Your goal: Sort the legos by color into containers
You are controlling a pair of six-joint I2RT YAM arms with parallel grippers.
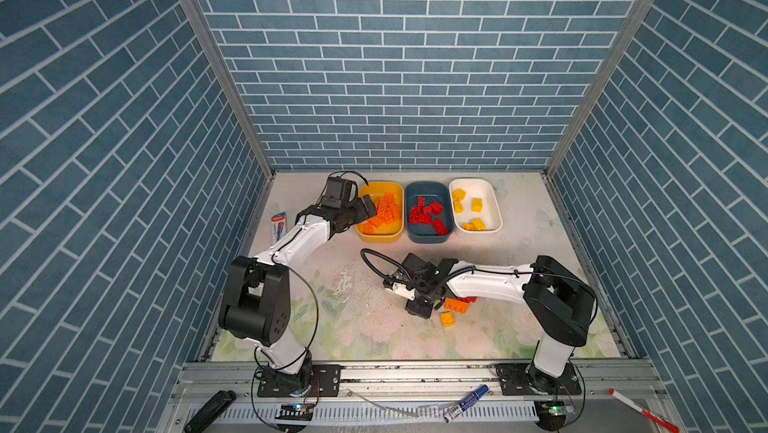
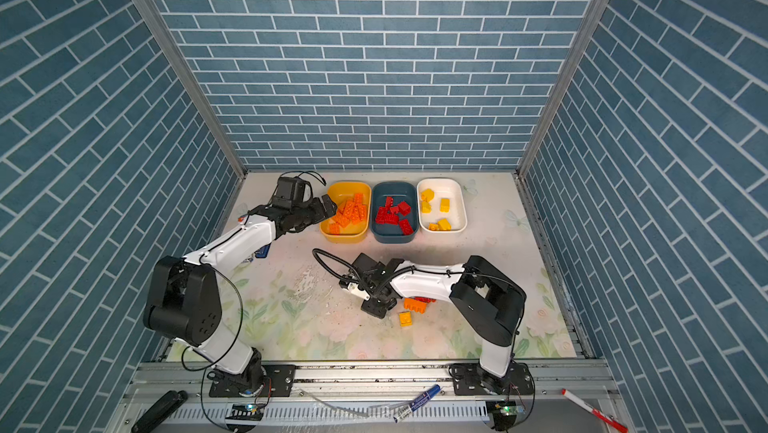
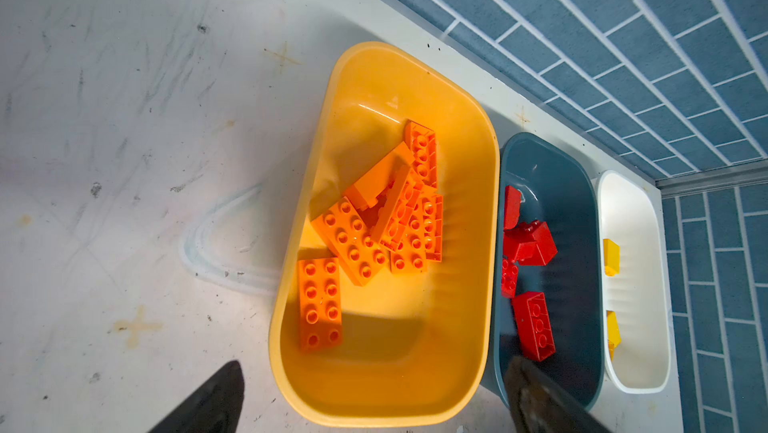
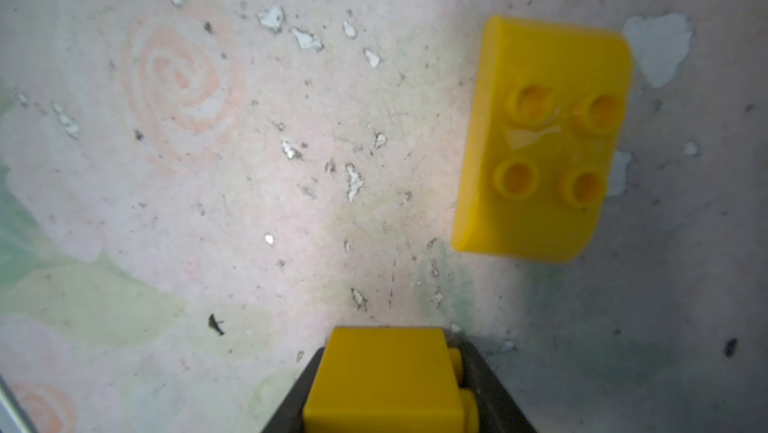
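Note:
Three containers stand in a row at the back: a yellow tub [image 1: 380, 236] with several orange legos [image 3: 365, 235], a teal tub [image 1: 428, 239] with red legos [image 1: 428, 214], and a white tub [image 1: 478, 184] with yellow legos [image 1: 476, 204]. My left gripper [image 3: 374, 368] hangs open over the yellow tub's near end, with nothing between its fingers. My right gripper [image 4: 390, 368] is down at the mat and closing on a yellow lego [image 4: 386, 385]. Beside it on the mat lie a rounded yellow lego [image 4: 544, 148], an orange lego [image 1: 456, 305] and a red lego [image 1: 468, 298] partly under the arm.
A blue stapler pack [image 1: 278, 225] lies at the mat's left edge beside the left arm. On the front rail are a blue marker [image 1: 465, 402], a red pen [image 1: 636, 408] and a black tool [image 1: 210, 410]. Blue brick walls enclose three sides.

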